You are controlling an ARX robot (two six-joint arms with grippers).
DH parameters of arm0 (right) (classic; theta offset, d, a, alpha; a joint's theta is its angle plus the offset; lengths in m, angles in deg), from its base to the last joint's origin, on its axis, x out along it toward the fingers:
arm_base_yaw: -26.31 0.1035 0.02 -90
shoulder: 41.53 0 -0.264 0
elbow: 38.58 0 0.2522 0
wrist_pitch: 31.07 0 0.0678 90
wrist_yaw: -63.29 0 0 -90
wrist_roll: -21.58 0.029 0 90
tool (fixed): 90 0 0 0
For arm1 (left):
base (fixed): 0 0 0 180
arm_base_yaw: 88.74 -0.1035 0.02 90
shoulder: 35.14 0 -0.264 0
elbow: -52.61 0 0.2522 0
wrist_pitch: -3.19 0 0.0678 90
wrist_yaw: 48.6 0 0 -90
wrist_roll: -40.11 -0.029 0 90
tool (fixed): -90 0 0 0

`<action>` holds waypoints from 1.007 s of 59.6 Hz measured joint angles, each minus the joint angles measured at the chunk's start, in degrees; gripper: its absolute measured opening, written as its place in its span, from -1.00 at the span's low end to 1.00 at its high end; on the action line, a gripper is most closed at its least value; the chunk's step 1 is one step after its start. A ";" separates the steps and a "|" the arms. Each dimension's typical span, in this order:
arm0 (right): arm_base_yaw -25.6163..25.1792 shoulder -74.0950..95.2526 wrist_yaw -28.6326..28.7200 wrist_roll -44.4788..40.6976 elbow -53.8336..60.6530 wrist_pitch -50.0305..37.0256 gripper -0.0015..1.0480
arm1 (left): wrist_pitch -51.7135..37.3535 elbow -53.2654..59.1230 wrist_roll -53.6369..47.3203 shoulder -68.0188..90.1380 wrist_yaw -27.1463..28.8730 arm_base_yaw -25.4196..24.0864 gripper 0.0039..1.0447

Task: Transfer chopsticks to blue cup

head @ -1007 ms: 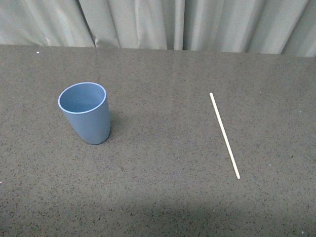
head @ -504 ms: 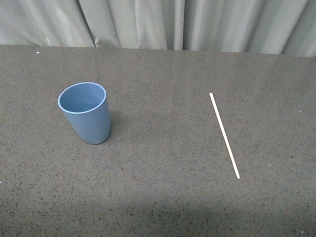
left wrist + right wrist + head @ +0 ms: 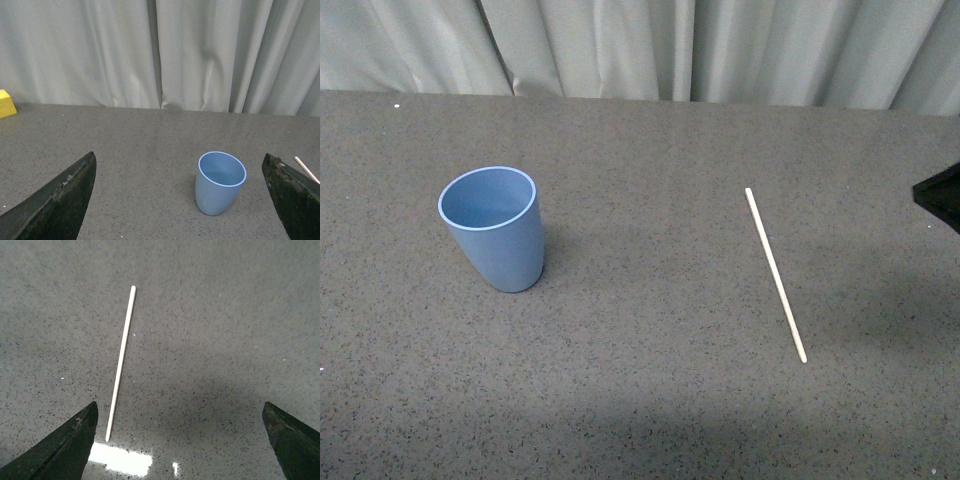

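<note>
Cream-coloured thin straight chopstick (image 3: 776,275) lies flat on grey speckled counter (image 3: 640,400), robot's right side, not gripped. Light-blue matte handleless cup (image 3: 492,230) upright, well apart to left, nothing seen inside. Right pincer (image 3: 179,403) spread wide, empty, above counter; stick off-centre between its fingers. Left pincer (image 3: 178,155) wide, empty, facing cup. Step judged: approach before pick. Next move calls for centring, descent to counter, closing across thin shaft.

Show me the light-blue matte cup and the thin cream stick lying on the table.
Light-blue matte cup (image 3: 505,255): front view, middle of its outer wall.
Thin cream stick (image 3: 775,274): front view, midpoint of its shaft.
</note>
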 joint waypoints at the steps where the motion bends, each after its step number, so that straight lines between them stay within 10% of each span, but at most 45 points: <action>1: 0.00 2.29 0.02 0.79 -1.88 1.18 0.82 | 0.00 0.00 0.00 0.00 0.00 0.00 0.88; 60: 6.86 46.62 -0.44 9.27 -44.17 25.35 0.82 | 0.00 0.00 0.00 0.00 0.00 0.00 0.88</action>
